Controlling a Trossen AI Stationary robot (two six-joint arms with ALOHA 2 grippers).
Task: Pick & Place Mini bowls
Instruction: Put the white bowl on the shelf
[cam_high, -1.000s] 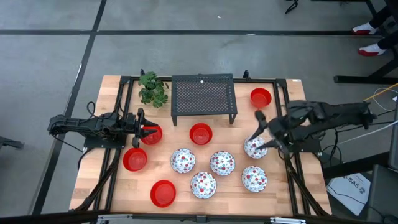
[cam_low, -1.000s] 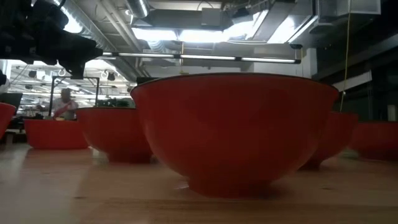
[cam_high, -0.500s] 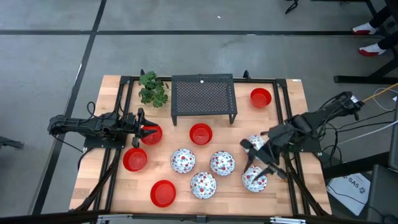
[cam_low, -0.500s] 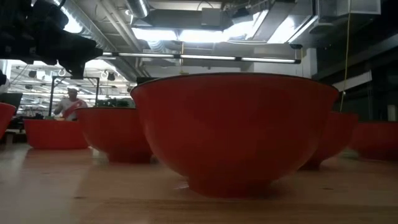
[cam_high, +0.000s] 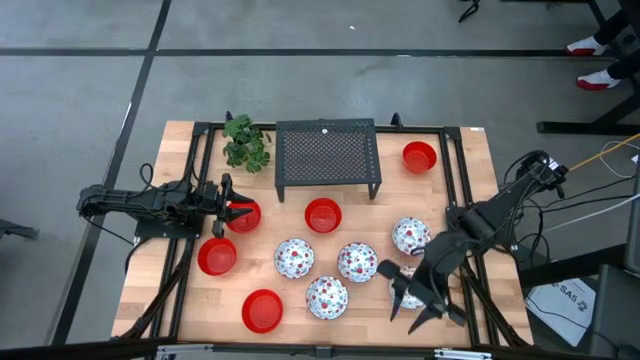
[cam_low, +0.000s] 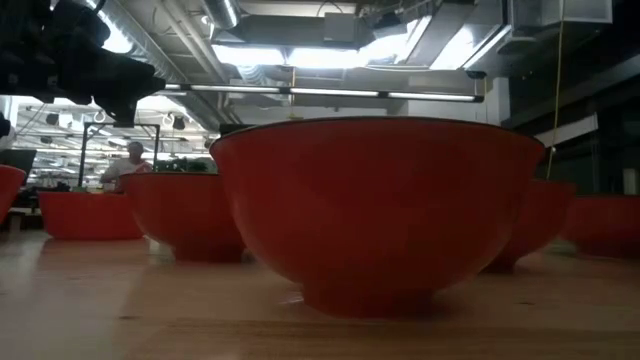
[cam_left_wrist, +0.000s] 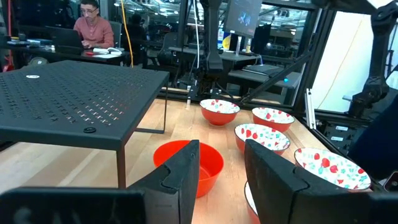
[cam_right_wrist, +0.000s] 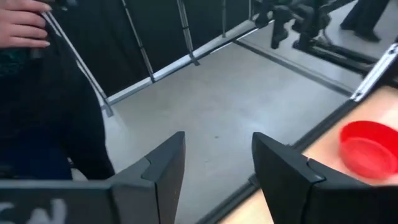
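Five plain red bowls and five speckled ones stand on their bases on the wooden table. My left gripper is open at the left, over the rim of a red bowl; its wrist view shows open fingers with another red bowl beyond. My right gripper is open near the table's near right corner, its fingers spread above a speckled bowl, which it partly hides. In the right wrist view the gripper faces the floor past the table edge, with a red bowl beside it. My left gripper stands over the red bowl's rim, without touching it.
A black perforated rack stands at the far middle, a green plant to its left. Another speckled bowl sits just beyond my right gripper. The low view is filled by a red bowl. A person's hand shows off the table.
My right gripper has swung from above the speckled bowl on the right toward the near edge and now hangs over the near-right speckled bowl, having turned as it went. No bowl has shifted. A person in the background has walked.
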